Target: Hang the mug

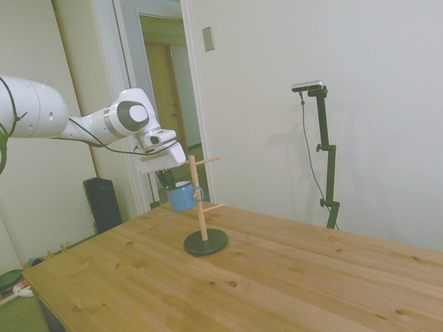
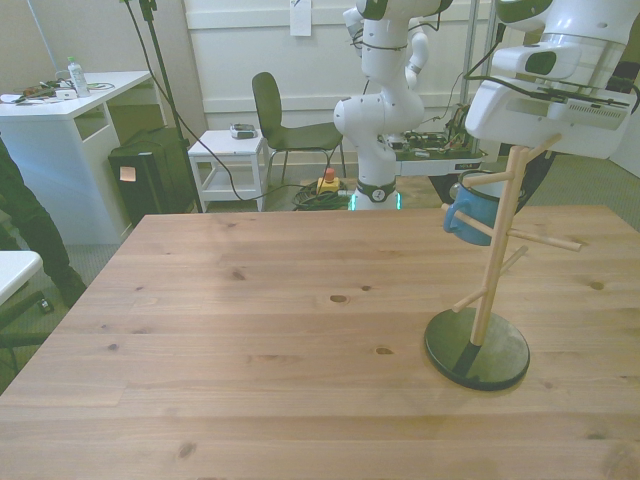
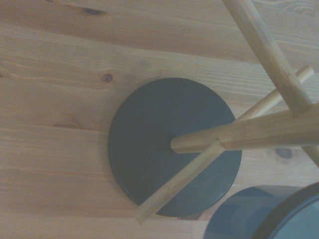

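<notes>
Wooden surface [image 1: 291, 277] with the peg rack [image 1: 199, 200] standing on its dark round base [image 3: 169, 149], well toward the front view's right. The white arm [image 1: 83, 121] reaches in from the side view's left and carries the claw [image 1: 166, 178] just beside the rack's upright post. The claw is clenched on the mug [image 1: 181, 196], its dark fingers reaching down into the cup's mouth, so the blue mug [image 2: 470, 215] hangs in the air, off the surface, beside the post at mid height. The step in hand appears to be the hanging on a peg: the loop handle [image 1: 196, 193] is already over it. The next move likely calls for opening the claw to leave the mug hanging on the peg [image 2: 478, 224].
</notes>
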You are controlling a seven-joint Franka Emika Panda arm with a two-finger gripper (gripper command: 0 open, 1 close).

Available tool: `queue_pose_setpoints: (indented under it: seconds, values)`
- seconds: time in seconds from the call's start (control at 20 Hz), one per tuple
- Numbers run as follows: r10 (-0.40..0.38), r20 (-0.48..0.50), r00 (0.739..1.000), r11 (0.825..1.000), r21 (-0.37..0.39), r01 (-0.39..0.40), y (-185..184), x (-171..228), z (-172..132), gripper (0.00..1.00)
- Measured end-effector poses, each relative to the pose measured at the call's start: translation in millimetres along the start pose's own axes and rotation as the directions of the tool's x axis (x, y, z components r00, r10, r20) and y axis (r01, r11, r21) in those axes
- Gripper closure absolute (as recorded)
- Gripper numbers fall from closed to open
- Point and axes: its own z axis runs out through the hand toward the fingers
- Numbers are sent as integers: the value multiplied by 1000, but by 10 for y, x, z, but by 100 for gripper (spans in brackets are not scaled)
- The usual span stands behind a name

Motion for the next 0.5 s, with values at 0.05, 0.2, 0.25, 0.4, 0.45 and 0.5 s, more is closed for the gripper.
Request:
queue_pose_setpoints:
  seconds: [0.05,0.2,0.25,0.4,0.45,0.5]
  values:
    - [2,1,1000,1000,-2,-2,7,8,11,0]
    - [6,2,1000,1000,-6,-6,32,18,33,0]
    - [7,2,1000,1000,-7,-7,48,20,36,0]
    - [14,-7,1000,1000,3,-14,136,12,24,0]
    - [18,-12,1000,1000,11,-18,181,9,16,0]
    - [23,-15,1000,1000,16,-22,238,4,9,0]
